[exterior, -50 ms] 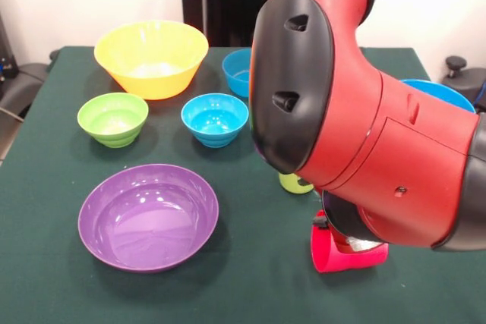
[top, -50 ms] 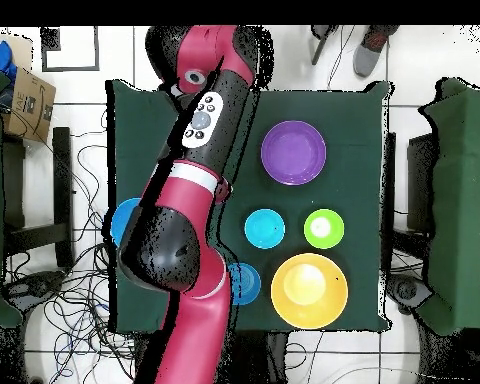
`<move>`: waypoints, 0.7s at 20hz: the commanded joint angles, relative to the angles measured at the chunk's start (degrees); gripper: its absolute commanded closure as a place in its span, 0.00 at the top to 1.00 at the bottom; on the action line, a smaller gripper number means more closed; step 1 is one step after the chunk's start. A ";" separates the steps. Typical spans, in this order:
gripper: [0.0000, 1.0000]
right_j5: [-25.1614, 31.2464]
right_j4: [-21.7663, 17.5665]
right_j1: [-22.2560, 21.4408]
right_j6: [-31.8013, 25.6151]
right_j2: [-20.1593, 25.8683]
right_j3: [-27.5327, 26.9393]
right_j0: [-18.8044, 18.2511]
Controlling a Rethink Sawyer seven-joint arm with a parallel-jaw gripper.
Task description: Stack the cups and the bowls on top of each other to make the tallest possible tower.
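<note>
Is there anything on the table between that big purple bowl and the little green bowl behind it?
No. In the front view only bare green tablecloth lies between the purple bowl and the small green bowl; the overhead view shows the same gap.

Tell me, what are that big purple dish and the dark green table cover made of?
The purple bowl looks like glossy moulded plastic: its inside shows bright reflections and the rim is thin and even. The table cover appears to be cloth, perhaps felt: it is matt with no shine and a soft, flat look, though its weave cannot be made out.
</note>
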 commanded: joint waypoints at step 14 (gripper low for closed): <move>1.00 1.58 6.37 2.42 -12.44 0.55 -2.76 -0.86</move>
